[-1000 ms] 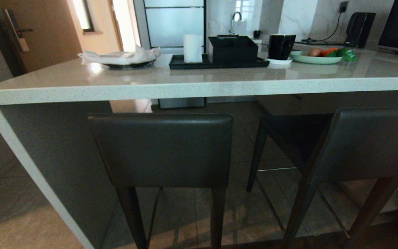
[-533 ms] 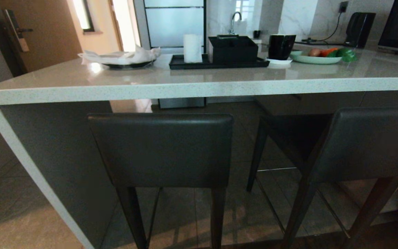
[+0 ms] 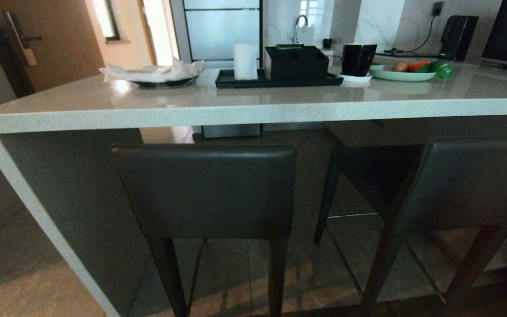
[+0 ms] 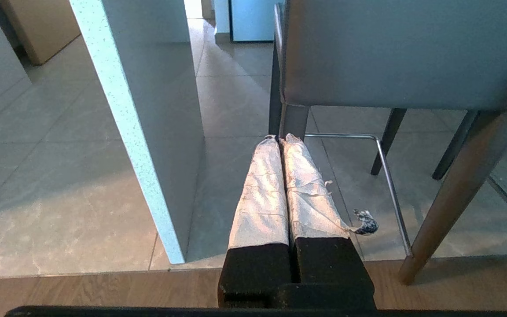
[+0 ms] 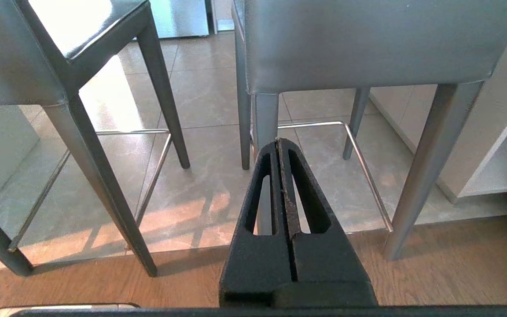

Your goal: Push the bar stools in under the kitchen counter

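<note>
Both tools stay out of the head view, where the left stool (image 3: 205, 191) stands at 6 o'clock with its backrest below the desk (image 3: 253, 112) edge and the right stool (image 3: 460, 185) sits angled at 4 o'clock, backrest nearer the camera.

Left wrist view: the left tool (image 4: 280, 140), clenched and empty, points at a rear leg (image 4: 294, 121); pushing there could tip the stool.

Right wrist view: the right tool (image 5: 279, 141), clenched and empty, faces the right stool's rear leg (image 5: 266, 115); an off-centre shove could twist it into its neighbour.
</note>
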Available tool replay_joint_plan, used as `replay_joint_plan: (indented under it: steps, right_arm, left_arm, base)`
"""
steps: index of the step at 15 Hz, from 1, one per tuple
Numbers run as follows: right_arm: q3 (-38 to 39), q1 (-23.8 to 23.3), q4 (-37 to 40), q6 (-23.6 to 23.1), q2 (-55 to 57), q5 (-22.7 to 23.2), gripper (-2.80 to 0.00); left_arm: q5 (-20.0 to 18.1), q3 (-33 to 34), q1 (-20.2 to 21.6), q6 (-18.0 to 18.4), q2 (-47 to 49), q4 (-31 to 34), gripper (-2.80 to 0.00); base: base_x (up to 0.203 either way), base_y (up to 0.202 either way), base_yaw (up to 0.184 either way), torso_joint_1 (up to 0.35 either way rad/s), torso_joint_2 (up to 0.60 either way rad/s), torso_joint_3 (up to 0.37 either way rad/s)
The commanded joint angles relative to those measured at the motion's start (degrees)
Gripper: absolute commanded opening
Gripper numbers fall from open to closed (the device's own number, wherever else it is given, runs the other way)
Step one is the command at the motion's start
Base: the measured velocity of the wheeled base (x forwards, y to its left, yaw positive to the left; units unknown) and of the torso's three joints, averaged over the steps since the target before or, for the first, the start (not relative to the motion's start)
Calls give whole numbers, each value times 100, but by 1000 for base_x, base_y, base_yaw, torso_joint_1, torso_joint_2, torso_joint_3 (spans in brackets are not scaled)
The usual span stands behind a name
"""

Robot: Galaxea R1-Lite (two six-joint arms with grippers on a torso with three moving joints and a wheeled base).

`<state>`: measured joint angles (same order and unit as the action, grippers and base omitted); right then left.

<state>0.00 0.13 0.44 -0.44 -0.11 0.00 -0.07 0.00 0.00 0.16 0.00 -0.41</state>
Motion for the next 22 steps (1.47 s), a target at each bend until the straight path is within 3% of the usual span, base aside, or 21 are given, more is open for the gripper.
replay_joint_plan:
  steps: [1,13,22]
  right_arm:
    - [9,4,0,0,11,0,-280]
    - [9,4,-9,53,11,-9,-280]
    - [9,4,-9,53,11,-9,-280]
  left_arm:
    - [-1,0,0,2,9,-2,-280]
    - [-10,-1,0,2,9,-1,-280]
    - [-10,-8,0,2,9,-2,-280]
  base:
    - [0,0,0,0,0,0]
    - [0,0,0,1,-2,-2]
    - [0,0,0,123,-386,-271]
